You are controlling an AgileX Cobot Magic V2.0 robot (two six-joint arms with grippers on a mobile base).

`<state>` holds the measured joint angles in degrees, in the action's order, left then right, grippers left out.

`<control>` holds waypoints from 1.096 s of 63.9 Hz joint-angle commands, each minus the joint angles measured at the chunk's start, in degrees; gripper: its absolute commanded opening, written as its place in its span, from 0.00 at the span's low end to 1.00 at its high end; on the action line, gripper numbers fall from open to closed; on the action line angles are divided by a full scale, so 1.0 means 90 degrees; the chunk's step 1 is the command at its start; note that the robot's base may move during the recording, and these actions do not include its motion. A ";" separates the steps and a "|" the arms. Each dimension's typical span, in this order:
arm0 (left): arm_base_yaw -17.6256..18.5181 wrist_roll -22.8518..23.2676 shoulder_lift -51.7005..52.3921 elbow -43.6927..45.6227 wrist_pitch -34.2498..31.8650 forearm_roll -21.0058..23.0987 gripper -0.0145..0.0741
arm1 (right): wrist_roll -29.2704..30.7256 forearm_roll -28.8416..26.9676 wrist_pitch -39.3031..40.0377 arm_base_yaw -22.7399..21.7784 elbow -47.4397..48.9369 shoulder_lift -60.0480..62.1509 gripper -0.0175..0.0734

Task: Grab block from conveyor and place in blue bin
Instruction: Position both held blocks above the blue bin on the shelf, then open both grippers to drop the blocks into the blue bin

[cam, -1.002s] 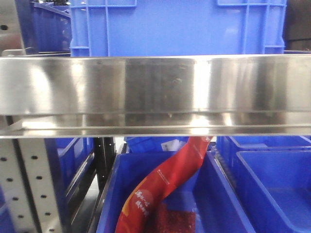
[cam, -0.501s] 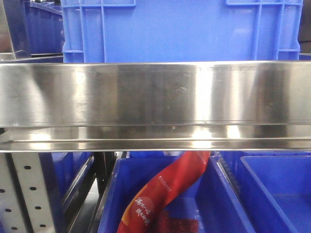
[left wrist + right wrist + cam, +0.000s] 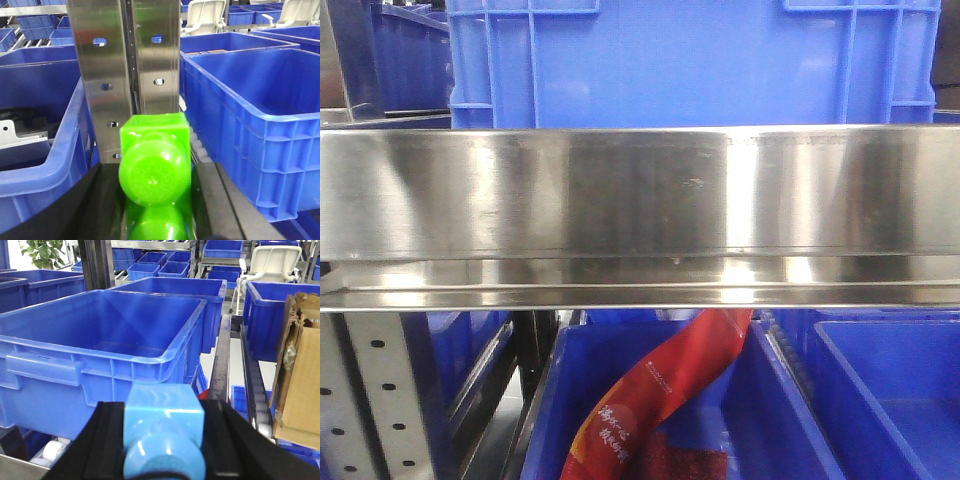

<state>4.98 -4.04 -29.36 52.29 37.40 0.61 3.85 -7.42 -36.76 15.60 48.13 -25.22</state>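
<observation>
My right gripper [image 3: 167,412] is shut on the bright blue block [image 3: 162,440], its rounded part facing the camera, held between the black fingers [image 3: 107,435]. A large open blue bin [image 3: 65,342] stands just ahead of it and to the left, with nothing showing inside. My left gripper [image 3: 156,200] is shut on a bright green block [image 3: 155,155] of the same stepped shape. It is in front of a steel upright [image 3: 125,60]. Roller conveyor tracks show in both wrist views. Neither gripper shows in the front view.
The front view is filled by a steel shelf rail [image 3: 640,195] with a blue crate [image 3: 690,60] above. Below it are blue bins [image 3: 780,420], one holding a red bag [image 3: 660,395]. A deep blue bin [image 3: 250,115] stands right of the left gripper. A cardboard box [image 3: 300,370] is at the right.
The front view shifted during the first half second: the rail sits lower in frame and the crate above looks larger. Since then it has held nearly still.
</observation>
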 commanded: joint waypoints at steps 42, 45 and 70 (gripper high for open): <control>0.0044 0.0029 0.0036 -0.0016 -0.0519 0.0015 0.04 | 0.0044 0.0024 0.0528 0.0012 0.0043 0.0028 0.02; 0.0044 0.0029 0.0004 -0.0016 -0.0531 0.0010 0.04 | 0.0044 0.0024 0.0571 0.0012 0.0043 0.0028 0.02; 0.2186 -0.0213 -0.1986 0.1893 -0.0137 0.0022 0.04 | 0.0181 0.0024 0.0371 0.0545 0.1757 -0.1726 0.02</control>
<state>20.55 -5.58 -42.01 63.78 35.78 0.50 4.54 -7.42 -34.66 18.54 59.73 -35.92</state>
